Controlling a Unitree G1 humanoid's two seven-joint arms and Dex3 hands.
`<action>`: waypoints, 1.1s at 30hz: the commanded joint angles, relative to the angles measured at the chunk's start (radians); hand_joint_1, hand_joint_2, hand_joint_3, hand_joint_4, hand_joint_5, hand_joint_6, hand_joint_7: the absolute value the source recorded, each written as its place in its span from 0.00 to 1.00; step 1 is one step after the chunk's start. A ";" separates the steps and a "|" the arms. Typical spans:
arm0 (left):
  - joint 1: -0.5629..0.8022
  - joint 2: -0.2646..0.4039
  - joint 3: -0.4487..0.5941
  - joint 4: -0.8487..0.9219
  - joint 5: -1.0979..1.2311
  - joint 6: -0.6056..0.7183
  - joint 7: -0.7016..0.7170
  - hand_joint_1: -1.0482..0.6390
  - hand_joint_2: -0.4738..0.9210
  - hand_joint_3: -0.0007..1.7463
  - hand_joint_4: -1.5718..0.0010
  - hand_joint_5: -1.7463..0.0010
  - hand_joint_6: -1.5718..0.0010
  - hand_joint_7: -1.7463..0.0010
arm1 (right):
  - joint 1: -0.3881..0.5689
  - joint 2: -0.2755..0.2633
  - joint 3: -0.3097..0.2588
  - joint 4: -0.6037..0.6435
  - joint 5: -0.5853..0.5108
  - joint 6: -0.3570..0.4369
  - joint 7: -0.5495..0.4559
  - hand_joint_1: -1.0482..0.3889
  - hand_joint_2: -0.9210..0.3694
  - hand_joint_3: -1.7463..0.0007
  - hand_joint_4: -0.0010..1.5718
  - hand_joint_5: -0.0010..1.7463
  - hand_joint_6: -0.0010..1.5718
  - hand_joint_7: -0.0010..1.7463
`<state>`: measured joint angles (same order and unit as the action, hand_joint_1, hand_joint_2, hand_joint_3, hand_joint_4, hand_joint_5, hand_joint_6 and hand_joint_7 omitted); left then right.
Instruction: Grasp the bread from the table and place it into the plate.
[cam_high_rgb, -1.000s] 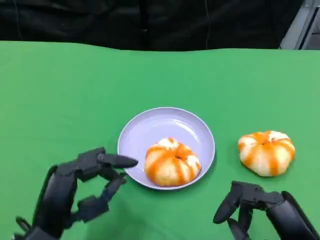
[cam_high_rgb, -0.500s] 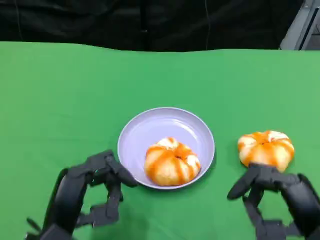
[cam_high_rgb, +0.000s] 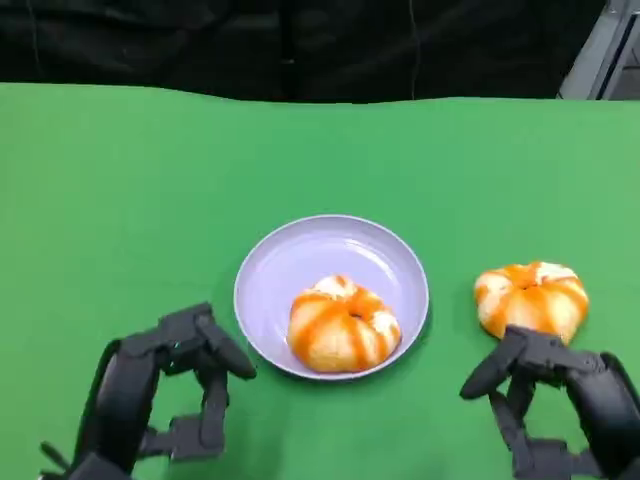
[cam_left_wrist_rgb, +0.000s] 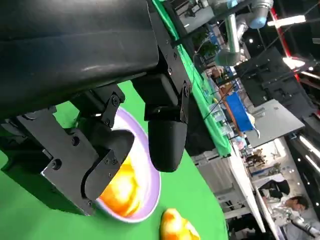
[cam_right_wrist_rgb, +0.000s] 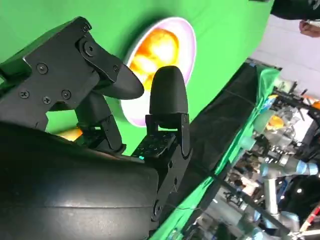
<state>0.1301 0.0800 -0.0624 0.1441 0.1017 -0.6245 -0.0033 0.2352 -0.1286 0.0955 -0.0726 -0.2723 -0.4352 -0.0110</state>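
A lavender plate (cam_high_rgb: 320, 255) sits mid-table with one orange-striped bread (cam_high_rgb: 343, 323) lying in it. A second orange-striped bread (cam_high_rgb: 531, 300) rests on the green cloth to the plate's right. My right hand (cam_high_rgb: 560, 400) is just in front of that bread, fingers nearly closed and holding nothing, its fingertips close to the bread's near side. My left hand (cam_high_rgb: 165, 385) hangs near the plate's left edge, fingers nearly closed and empty. The left wrist view shows the plate (cam_left_wrist_rgb: 152, 175), its bread (cam_left_wrist_rgb: 122, 187) and the table bread (cam_left_wrist_rgb: 177, 227). The right wrist view shows the plate (cam_right_wrist_rgb: 192, 40) beyond my right hand's fingers (cam_right_wrist_rgb: 167, 95).
Green cloth (cam_high_rgb: 140, 190) covers the table, with open room behind and to the left of the plate. A dark backdrop runs along the far edge. Lab equipment and people show far off in the wrist views.
My right hand has moved forward from the near edge up to the table bread's near side. My left hand has dipped a little near the plate's rim.
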 joint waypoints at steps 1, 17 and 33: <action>0.146 0.028 0.033 -0.105 -0.037 -0.053 -0.019 0.67 0.56 0.85 0.44 0.07 0.45 0.20 | 0.140 0.009 0.011 -0.115 -0.048 -0.034 -0.042 0.64 0.38 0.29 0.47 0.95 0.51 0.67; 0.164 -0.031 0.055 0.021 -0.053 -0.289 -0.015 0.62 0.61 0.76 0.45 0.05 0.45 0.18 | 0.217 0.037 0.007 -0.117 -0.098 -0.208 -0.140 0.70 0.48 0.17 0.49 0.88 0.52 0.72; 0.147 -0.019 0.083 0.019 -0.065 -0.288 -0.035 0.61 0.47 0.92 0.42 0.06 0.42 0.17 | 0.210 0.031 -0.023 -0.125 -0.073 -0.202 -0.135 0.68 0.57 0.12 0.55 0.88 0.56 0.71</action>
<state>0.2708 0.0443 0.0186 0.1657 0.0471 -0.9027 -0.0288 0.4373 -0.0891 0.0854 -0.1851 -0.3592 -0.6375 -0.1472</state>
